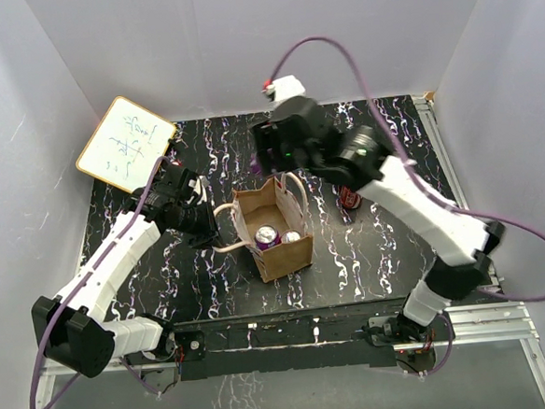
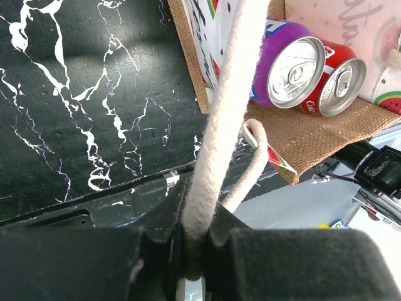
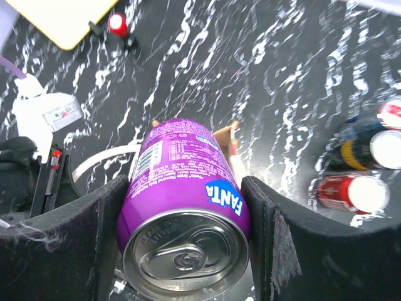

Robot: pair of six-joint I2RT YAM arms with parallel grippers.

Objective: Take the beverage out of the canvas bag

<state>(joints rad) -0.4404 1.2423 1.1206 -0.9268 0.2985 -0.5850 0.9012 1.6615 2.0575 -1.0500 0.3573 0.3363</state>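
The tan canvas bag [image 1: 278, 253] stands open at the table's middle. A purple can [image 1: 267, 237] and a second can [image 1: 292, 237] lie in it; the left wrist view shows them as purple [image 2: 294, 69] and red [image 2: 335, 84]. My left gripper [image 1: 204, 223] is shut on the bag's off-white handle [image 2: 232, 94], left of the bag. My right gripper [image 1: 267, 158], above the bag's far edge, is shut on a purple Fanta can [image 3: 188, 182], held top toward the camera. This can is mostly hidden in the top view. It covers most of the bag [image 3: 227, 133] in the right wrist view.
A yellow-edged whiteboard [image 1: 125, 143] leans at the back left. Several loose cans [image 1: 350, 197] lie on the table right of the bag, also in the right wrist view [image 3: 351, 191]. White walls close in three sides.
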